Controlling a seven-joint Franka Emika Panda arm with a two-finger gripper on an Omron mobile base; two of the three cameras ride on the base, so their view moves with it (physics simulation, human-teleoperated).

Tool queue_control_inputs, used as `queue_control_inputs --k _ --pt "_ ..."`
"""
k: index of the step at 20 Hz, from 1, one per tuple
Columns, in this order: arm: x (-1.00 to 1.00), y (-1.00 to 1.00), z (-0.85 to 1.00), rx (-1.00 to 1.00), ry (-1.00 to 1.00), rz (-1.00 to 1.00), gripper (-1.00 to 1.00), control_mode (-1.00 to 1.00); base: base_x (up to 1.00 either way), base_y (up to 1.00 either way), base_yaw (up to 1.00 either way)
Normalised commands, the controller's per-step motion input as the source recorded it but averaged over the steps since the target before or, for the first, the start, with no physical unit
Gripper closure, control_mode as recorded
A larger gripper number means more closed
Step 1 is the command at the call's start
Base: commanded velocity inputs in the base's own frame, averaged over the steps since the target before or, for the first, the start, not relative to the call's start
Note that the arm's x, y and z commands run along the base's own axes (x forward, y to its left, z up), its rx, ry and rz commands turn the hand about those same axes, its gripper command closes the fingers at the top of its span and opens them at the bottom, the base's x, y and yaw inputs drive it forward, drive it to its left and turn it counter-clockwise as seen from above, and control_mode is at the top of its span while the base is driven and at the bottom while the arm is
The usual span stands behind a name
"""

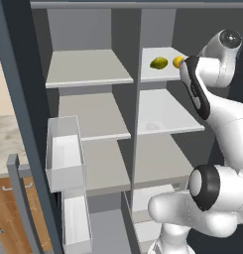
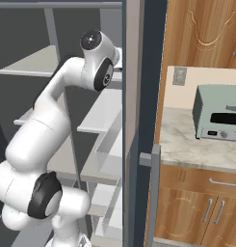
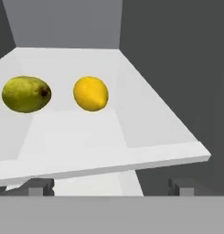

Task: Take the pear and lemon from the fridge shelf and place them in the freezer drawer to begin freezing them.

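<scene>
A green-yellow pear (image 3: 25, 94) (image 1: 158, 63) and a yellow lemon (image 3: 91, 93) (image 1: 177, 61) lie side by side on the top right fridge shelf (image 3: 86, 137) (image 1: 151, 74), the pear to the left. My gripper (image 3: 111, 188) is open in front of the shelf's near edge. Its fingertips (image 3: 40, 187) stand wide apart, short of both fruits, with nothing between them. In the left base view the end of my arm (image 1: 197, 92) covers part of the lemon. Drawers show low in the right side of the fridge, partly behind my arm.
More pale grey shelves (image 1: 91, 69) (image 1: 167, 116) are stacked on both sides of the central divider. White bins (image 1: 63, 151) hang on the open left door. The right fridge door (image 2: 134, 120) stands beside my arm. A toaster oven (image 2: 218, 113) sits on the counter (image 2: 191, 144).
</scene>
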Motion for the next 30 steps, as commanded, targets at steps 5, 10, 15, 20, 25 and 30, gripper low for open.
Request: queue_control_inputs --k 5,10,15,20,25,30 --pt "0.64 0.0 -0.01 0.0 0.03 -0.01 -1.0 -1.0 0.0 0.0 0.0" --pt "0.57 -0.06 -0.04 0.0 0.06 -0.01 -1.0 -1.0 0.0 0.0 0.0" --pt "0.6 -0.15 0.0 0.01 0.07 0.0 -1.0 -1.0 0.0 0.0 0.0" --pt "0.57 -0.05 -0.03 0.0 0.04 0.0 -1.0 -1.0 0.0 0.0 0.0" --pt "0.55 0.0 -0.21 0.0 0.01 0.0 -1.0 -1.0 0.0 0.0 0.0" --pt "0.13 0.01 -0.34 0.0 0.01 0.0 -1.0 -1.0 0.0 0.0 0.0"
